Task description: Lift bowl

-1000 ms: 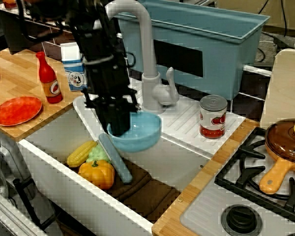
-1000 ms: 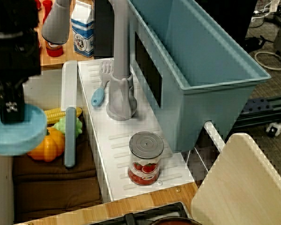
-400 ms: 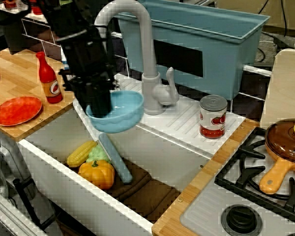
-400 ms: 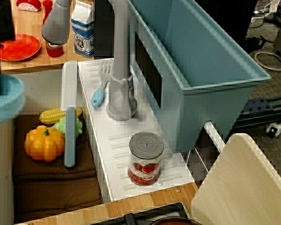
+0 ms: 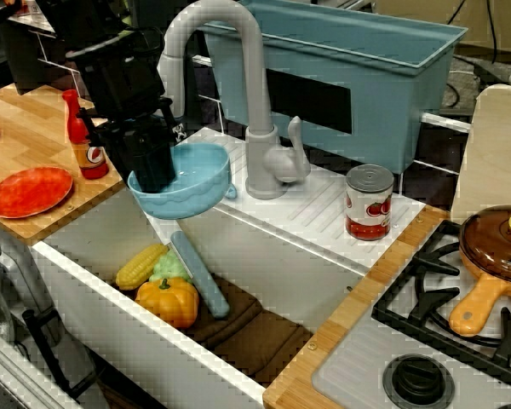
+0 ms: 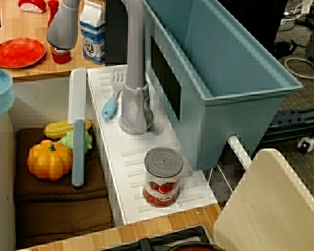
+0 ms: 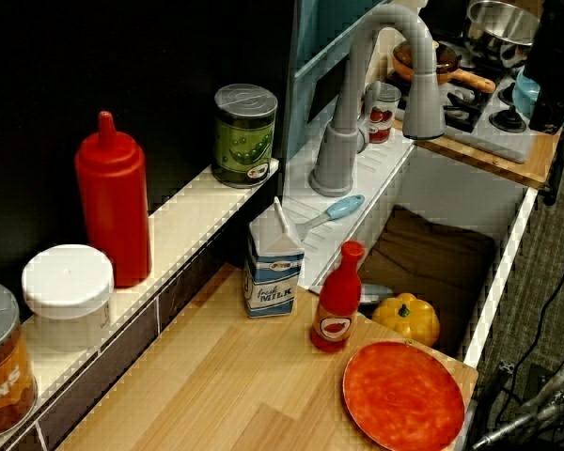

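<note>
Sink (image 5: 94, 223) below gripper-held (image 5: 153, 170) bowl (image 5: 187, 183)

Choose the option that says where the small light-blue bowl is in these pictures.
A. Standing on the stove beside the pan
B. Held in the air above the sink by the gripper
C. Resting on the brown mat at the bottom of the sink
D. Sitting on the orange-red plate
B: the bowl hangs clear above the sink, with the gripper clamped on its rim and the pumpkin and corn lying well below it.
</note>
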Motion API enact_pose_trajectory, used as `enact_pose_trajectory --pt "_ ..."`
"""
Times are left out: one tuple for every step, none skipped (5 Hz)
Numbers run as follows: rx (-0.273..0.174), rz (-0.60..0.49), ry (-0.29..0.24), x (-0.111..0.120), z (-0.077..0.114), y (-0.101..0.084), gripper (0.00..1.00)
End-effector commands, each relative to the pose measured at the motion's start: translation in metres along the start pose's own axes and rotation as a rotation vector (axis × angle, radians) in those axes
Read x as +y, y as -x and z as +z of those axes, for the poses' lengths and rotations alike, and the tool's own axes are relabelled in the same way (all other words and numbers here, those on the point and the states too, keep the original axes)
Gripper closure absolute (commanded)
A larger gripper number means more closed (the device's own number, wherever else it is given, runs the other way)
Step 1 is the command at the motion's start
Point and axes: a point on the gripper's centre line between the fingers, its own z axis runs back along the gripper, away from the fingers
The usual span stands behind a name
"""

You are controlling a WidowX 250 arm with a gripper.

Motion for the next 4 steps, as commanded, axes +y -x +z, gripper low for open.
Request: enact_pose_trajectory --pt "-0.048 -0.024 -0.022 -0.0023 0.0097 0.0133 1.0" --pt "-0.049 -0.029 -0.022 -0.003 0.0092 0.0173 1.0" --pt "-0.05 -0.03 -0.021 -0.0029 0.0091 0.0181 1.0" --pt "-0.044 -0.027 -0.022 -0.0023 0.0069 0.0172 1.0"
